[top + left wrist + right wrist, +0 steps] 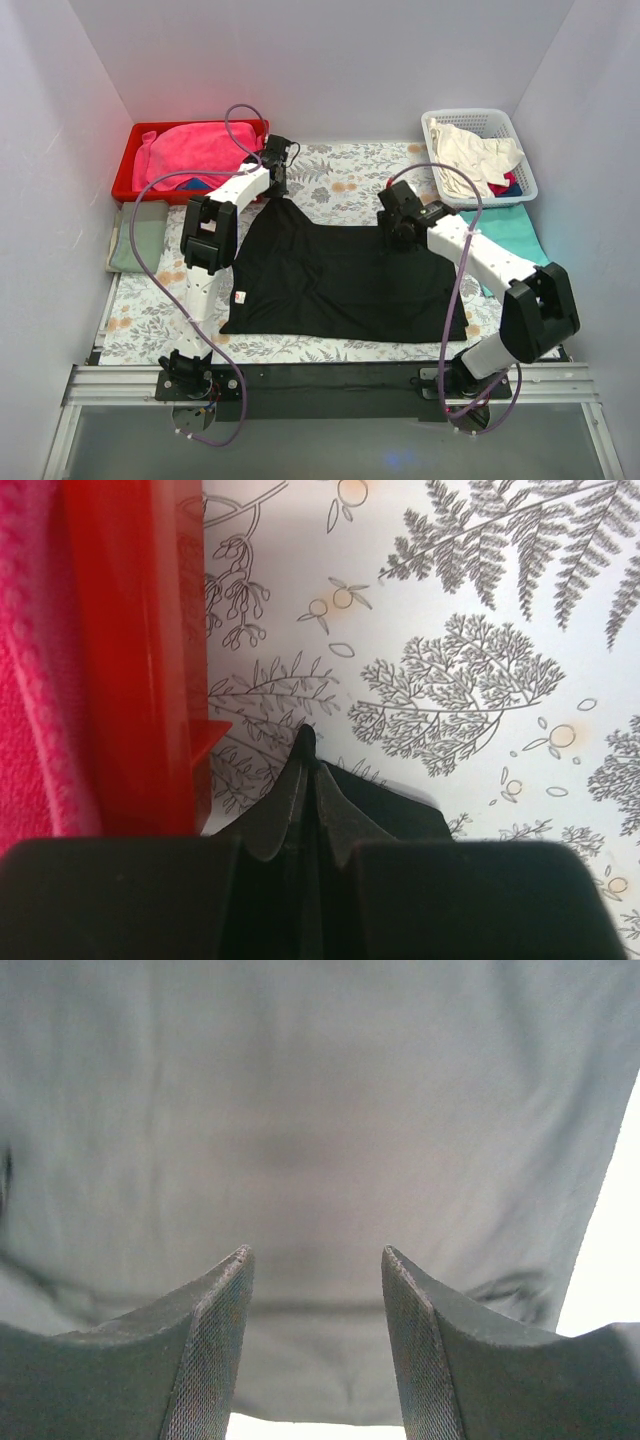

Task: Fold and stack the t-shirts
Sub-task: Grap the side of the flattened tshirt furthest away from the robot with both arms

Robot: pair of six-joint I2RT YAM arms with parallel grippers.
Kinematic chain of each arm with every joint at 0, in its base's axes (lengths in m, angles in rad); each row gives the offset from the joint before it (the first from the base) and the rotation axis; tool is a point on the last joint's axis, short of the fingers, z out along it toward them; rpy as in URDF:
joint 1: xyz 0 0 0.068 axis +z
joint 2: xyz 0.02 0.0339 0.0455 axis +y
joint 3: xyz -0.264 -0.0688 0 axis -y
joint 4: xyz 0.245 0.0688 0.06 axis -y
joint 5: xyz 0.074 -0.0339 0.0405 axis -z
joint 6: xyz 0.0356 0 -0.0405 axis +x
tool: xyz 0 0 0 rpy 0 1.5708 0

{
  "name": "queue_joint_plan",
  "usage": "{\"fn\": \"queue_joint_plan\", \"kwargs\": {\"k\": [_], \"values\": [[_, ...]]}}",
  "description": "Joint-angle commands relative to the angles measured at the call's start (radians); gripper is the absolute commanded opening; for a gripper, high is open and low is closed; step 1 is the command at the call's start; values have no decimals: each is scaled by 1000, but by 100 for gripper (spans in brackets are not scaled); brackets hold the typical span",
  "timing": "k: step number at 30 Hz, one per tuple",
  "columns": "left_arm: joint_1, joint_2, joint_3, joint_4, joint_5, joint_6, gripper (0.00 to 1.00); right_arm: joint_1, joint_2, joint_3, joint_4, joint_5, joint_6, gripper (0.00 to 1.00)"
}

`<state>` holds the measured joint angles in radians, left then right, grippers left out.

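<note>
Black t-shirt [340, 285] corner is sitting in the clamped left gripper [306, 748] while the right gripper [315, 1260] is hovering agape above it, risking a lopsided, skewing pull

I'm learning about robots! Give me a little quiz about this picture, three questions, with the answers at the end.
1. True or false: the left gripper is pinching a corner of the black t-shirt.
2. What colour is the bin holding the pink cloth? A red, B blue, C white.
3. Fill in: the right gripper has its jaws ____ (open or shut).

Key: 1 true; 2 A; 3 open.
</note>
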<state>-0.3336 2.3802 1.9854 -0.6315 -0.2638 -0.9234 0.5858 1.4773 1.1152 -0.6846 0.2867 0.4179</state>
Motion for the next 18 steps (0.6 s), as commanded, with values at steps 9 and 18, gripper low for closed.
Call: {"fn": "queue_joint_plan", "kwargs": {"k": [9,18], "values": [[-50,-245,-45,-60,-98,-38,0,-285,319,299,16,65,-88,60],[-64,-355,-122,-60,-89,-61,0,-422,428,380,37,83,-152,64]]}}
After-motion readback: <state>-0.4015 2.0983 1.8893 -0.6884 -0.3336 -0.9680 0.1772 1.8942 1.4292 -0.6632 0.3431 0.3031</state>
